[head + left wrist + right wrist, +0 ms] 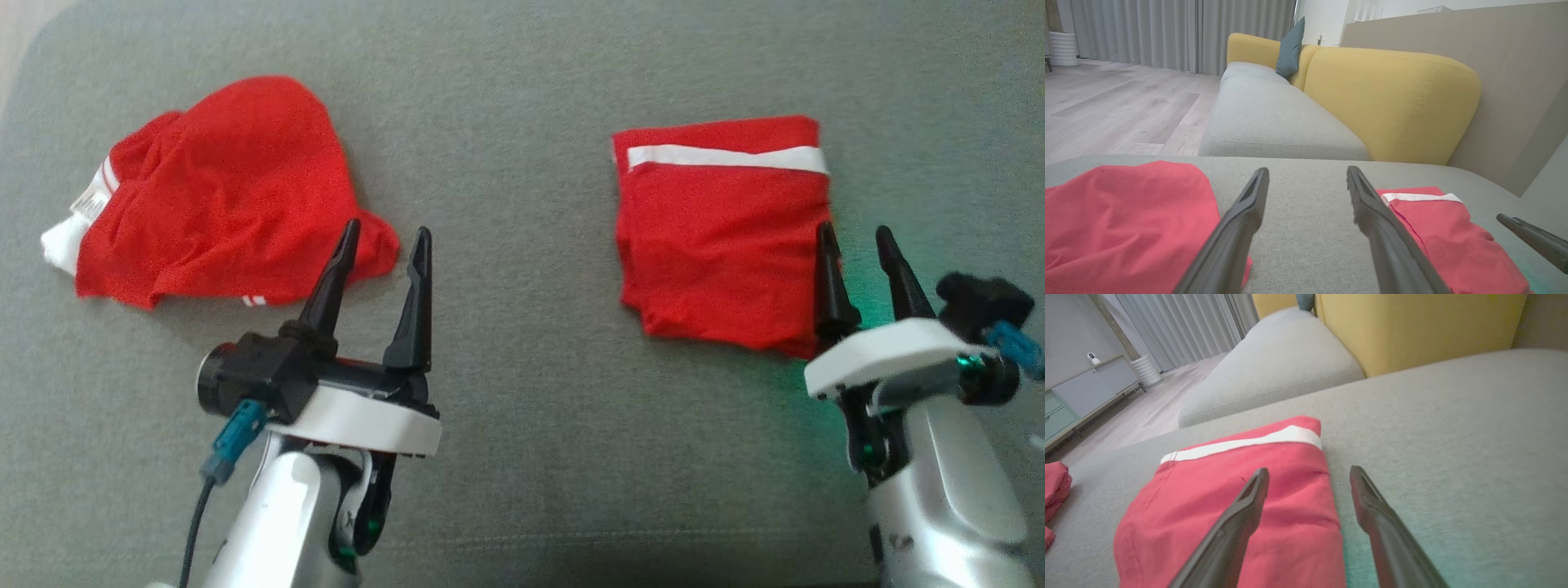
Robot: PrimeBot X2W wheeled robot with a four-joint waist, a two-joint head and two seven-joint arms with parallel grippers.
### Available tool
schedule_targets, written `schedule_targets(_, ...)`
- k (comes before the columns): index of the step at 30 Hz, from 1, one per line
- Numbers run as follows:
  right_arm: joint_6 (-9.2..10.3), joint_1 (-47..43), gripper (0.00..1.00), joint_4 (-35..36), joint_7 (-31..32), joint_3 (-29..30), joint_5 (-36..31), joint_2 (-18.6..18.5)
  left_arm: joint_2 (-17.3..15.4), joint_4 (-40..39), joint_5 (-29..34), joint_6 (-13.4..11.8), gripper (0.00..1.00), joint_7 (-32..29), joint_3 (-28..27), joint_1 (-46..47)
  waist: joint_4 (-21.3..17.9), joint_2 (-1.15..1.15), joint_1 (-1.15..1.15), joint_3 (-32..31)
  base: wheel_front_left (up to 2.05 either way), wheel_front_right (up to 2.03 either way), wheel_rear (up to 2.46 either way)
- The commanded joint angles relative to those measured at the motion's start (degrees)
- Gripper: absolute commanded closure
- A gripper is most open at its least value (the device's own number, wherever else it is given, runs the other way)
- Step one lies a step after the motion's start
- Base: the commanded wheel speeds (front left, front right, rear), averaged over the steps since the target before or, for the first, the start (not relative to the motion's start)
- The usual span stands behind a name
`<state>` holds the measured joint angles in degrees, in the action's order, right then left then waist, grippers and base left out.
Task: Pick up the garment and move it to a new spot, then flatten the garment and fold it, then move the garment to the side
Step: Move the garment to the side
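A crumpled red garment (229, 196) with white trim lies in a heap at the left of the grey cushion (522, 425). A second red garment (718, 237), folded into a rectangle with a white band along its far edge, lies at the right. My left gripper (388, 229) hovers open just right of the heap's near corner, nothing between its fingers. My right gripper (855, 229) is open at the folded piece's near right corner, its left finger over the cloth edge. In the left wrist view the left gripper (1307, 169) points between the heap (1122, 220) and the folded piece (1445, 237). In the right wrist view the right gripper (1309, 469) straddles the folded garment's (1229, 498) right edge.
Beyond the cushion stands a sofa with a grey seat (1274, 122), a yellow backrest (1392, 102) and a teal pillow (1290, 49). Wooden floor (1106, 106), grey curtains (1167, 32) and a low cabinet (1081, 396) lie further off. The right gripper's finger (1531, 237) shows in the left wrist view.
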<state>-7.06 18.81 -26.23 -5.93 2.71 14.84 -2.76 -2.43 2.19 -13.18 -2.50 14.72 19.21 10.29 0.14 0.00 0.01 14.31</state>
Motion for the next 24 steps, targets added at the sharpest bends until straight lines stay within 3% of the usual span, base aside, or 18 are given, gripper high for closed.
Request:
schedule_targets(1, -0.43, 2.0, 0.0, 0.0, 0.4, -1.1, 0.7, -0.1, -0.4, -1.6, 0.5, 0.2, 0.0, 0.3, -1.6, 2.3, 1.6, 0.0, -0.01, 1.7, 0.0, 0.0, 0.0)
schedule_targets(11, -0.43, 9.2, 0.0, -12.3, 1.4, -0.4, 0.0, -0.1, -0.4, -2.0, 0.5, 0.3, 0.0, 0.3, -1.6, 4.4, 3.7, 0.0, -0.01, 5.5, 0.0, 0.0, 0.0)
schedule_targets(12, -0.43, 9.7, 0.76, -12.9, 1.1, -0.9, 0.0, -0.1, -0.4, -2.1, 0.6, 0.3, 0.0, 0.3, -1.8, 4.5, 3.7, 0.0, -0.01, 5.7, 0.0, 0.0, 0.0)
schedule_targets(13, -0.43, 10.1, 1.0, -13.2, 0.5, -1.5, -0.3, -0.1, -0.4, -2.1, 0.6, 0.3, 0.0, 0.3, -1.9, 4.6, 3.5, 0.0, -0.01, 5.9, 0.0, 0.0, 0.0)
schedule_targets(16, -0.43, 10.9, 1.0, -13.5, -0.9, -2.0, -1.7, -0.1, -0.4, -2.1, 0.8, 0.4, 0.0, 0.3, -2.3, 4.7, 2.9, 0.0, -0.01, 6.0, 0.0, 0.0, 0.0)
schedule_targets(20, -0.43, 12.3, 1.0, -12.0, -3.4, -0.8, -8.6, -0.2, -0.4, -2.1, 1.3, 0.7, 0.0, 0.3, -2.7, 4.9, 1.1, 0.0, -0.01, 6.1, 0.0, 0.0, 0.0)
schedule_targets(24, -0.43, 12.9, 1.0, -8.9, -3.8, 0.0, -14.5, -3.0, -0.4, -2.3, 1.7, 1.0, 0.0, 0.3, -3.0, 5.2, -0.7, 0.0, -0.01, 6.3, 0.0, 0.0, 0.0)
